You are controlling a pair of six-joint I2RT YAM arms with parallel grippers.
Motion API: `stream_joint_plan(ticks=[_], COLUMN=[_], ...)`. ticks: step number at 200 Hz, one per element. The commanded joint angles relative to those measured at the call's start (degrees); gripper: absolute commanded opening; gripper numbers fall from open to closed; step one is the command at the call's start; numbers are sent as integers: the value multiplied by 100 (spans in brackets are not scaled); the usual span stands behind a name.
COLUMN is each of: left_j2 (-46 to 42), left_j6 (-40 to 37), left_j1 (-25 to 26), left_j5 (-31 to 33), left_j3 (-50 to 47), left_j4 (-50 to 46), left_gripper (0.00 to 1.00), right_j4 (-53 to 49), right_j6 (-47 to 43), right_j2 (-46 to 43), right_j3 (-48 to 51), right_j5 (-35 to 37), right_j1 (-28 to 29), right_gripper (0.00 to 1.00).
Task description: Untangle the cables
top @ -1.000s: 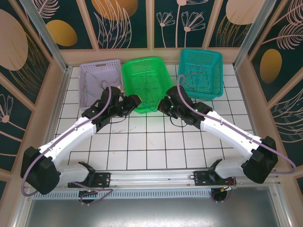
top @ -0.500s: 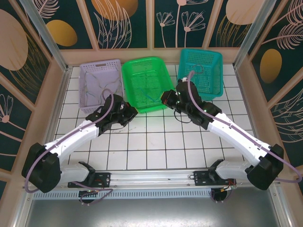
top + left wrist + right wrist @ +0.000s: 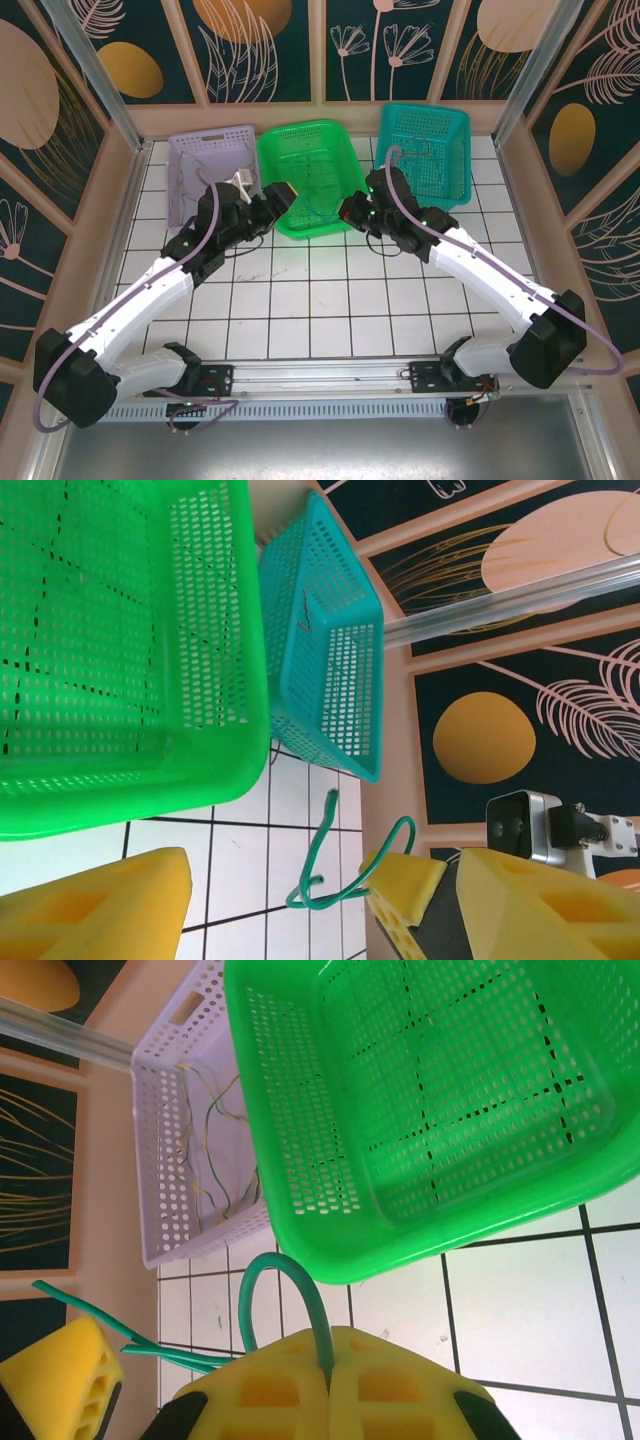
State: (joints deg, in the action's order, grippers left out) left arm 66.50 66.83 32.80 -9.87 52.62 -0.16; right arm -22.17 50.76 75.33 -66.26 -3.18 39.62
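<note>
Green and thin, the flexible cable (image 3: pixel 272 1257) hung in the air just in front of the bright green perforated plastic basket (image 3: pixel 300 1160), above the white tiled table (image 3: pixel 320 300). The right gripper (image 3: pixel 328 1360) was clenched on it; its 2 yellow foam pads (image 3: pixel 270 1390) met flush, with the wire rising between them in a small arch. The left gripper (image 3: pixel 280 900) stood released, pads well apart, and the cable's loose end curled just beside 1 pad; whether it touched we could not tell. More thin cables (image 3: pixel 215 1150), yellow and green, lay in the lavender perforated plastic basket (image 3: pixel 165 1140) on the left. We judged the wire light, bendable and a little springy — it would hold shape rather than sag, and its smooth jacket could slide through foam. The best hold seemed near an end, pinched squarely across the pads, so the length could be drawn clear.
</note>
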Motion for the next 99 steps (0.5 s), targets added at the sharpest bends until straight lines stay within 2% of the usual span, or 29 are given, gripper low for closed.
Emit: stream_joint_plan(ticks=[1, 19, 53, 99], left_j2=[192, 365, 557, 698], left_j6=[-100, -115, -171, -133], left_j1=[-19, -22, -26, -26], left_j5=[-34, -155, -115, -173], left_j3=[108, 155, 275, 277], left_j4=[13, -71, -20, 122], left_gripper=[67, 60, 57, 48], right_j4=[-102, -94, -116, -121], right_j6=[-132, -109, -130, -109], right_j2=[18, 8, -9, -27], right_j3=[-200, -194, -152, -82], right_j5=[-159, -182, -236, -183], right_j1=[-20, -7, 24, 90], right_gripper=[0, 0, 0, 0])
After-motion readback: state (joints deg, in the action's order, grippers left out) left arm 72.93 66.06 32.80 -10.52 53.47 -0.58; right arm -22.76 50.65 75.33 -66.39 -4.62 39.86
